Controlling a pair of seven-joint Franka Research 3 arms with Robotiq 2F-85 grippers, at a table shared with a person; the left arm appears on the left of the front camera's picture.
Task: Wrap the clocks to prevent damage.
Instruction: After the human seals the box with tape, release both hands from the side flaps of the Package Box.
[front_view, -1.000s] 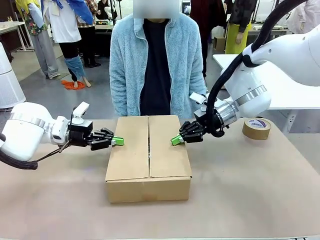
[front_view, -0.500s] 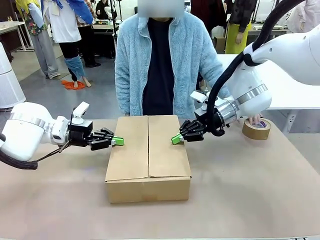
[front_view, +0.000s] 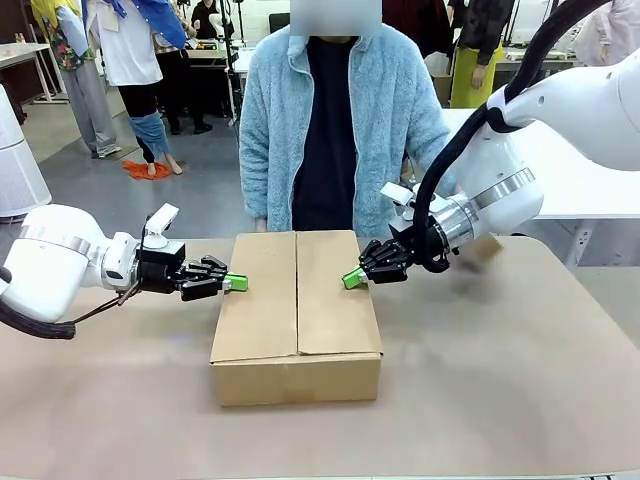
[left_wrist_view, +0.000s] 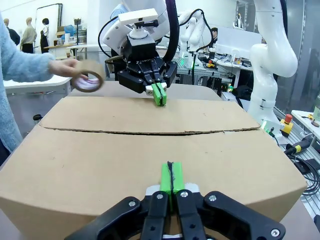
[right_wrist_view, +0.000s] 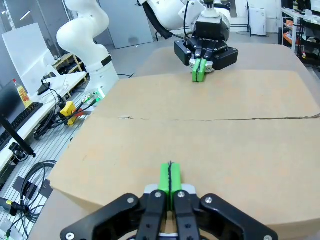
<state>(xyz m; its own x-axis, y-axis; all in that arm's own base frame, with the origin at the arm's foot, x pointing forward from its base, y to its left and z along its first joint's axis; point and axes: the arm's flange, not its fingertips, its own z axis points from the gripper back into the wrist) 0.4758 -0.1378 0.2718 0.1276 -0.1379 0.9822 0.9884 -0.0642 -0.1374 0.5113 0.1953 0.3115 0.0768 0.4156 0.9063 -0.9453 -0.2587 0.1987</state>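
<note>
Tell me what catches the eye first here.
A closed cardboard box sits in the middle of the table. The left gripper and right gripper, both shut, rest their green tips on its top from opposite sides. Beyond it, the person's hand holds a tape roll.

My left arm (front_view: 60, 262) reaches in low and level from its side, wrist straight. The left gripper (front_view: 237, 283) points toward the middle, its jaws pressed together and the green pads (left_wrist_view: 165, 176) flush. My right arm (front_view: 575, 105) bends down from above. The right gripper (front_view: 352, 279) angles downward, facing the left one, jaws likewise closed tight.
</note>
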